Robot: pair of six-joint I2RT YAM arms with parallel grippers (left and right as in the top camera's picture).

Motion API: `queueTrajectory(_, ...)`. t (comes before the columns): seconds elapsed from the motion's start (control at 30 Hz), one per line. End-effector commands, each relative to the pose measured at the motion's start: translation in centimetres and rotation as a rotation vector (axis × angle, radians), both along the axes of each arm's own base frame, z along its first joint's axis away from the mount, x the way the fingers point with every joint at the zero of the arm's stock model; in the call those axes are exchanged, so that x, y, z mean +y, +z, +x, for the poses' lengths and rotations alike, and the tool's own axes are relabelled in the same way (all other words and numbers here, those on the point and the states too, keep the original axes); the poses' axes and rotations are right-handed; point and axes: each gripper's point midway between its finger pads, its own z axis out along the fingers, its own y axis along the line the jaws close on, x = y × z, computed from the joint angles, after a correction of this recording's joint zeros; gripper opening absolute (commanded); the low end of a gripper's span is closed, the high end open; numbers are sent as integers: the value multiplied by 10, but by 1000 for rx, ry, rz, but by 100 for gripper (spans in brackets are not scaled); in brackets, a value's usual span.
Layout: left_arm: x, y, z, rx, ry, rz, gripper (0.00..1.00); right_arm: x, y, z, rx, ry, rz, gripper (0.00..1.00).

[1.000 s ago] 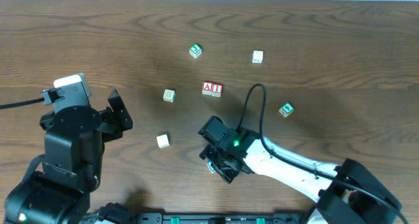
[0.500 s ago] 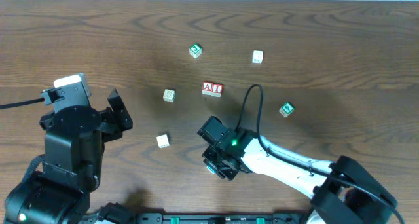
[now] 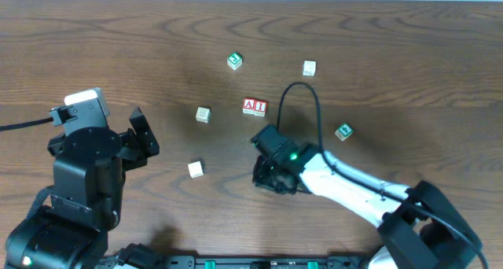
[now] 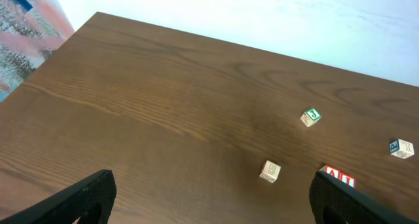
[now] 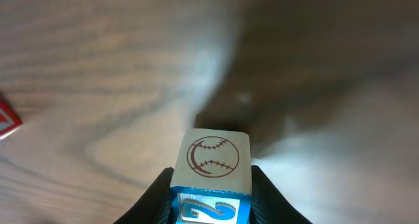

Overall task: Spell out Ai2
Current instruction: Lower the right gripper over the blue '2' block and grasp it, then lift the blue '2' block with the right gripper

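The right claw [image 5: 211,196] squeezes the 2 block [image 5: 212,160], maybe up off the blurry tabletop [image 5: 98,86]. The left claw [image 4: 211,196] is spread wide.

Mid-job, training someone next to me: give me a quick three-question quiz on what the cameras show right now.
1. True or false: the right gripper is shut on the 2 block.
2. In the right wrist view, which picture is on the block face above the blue 2? A) a baseball B) a star C) an apple
3. Fill in: the A and I blocks sit side by side on the table, and the left gripper is ___ (open or shut).

Key: 1 true; 2 A; 3 open.
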Motion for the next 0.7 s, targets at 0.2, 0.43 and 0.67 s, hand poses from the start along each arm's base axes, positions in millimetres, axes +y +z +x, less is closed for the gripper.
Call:
queueTrajectory(0.2, 3, 3, -1, -5, 8, 20, 95, -75, -14, 48, -195, 302, -271, 14)
queueTrajectory(0.43, 3, 3, -1, -5, 8, 20, 95, -97, -10, 73, -260, 265, -349, 39)
queueTrajectory(0.67, 3, 3, -1, -5, 8, 20, 96, -99, -8, 77, -277, 249, -366, 57)
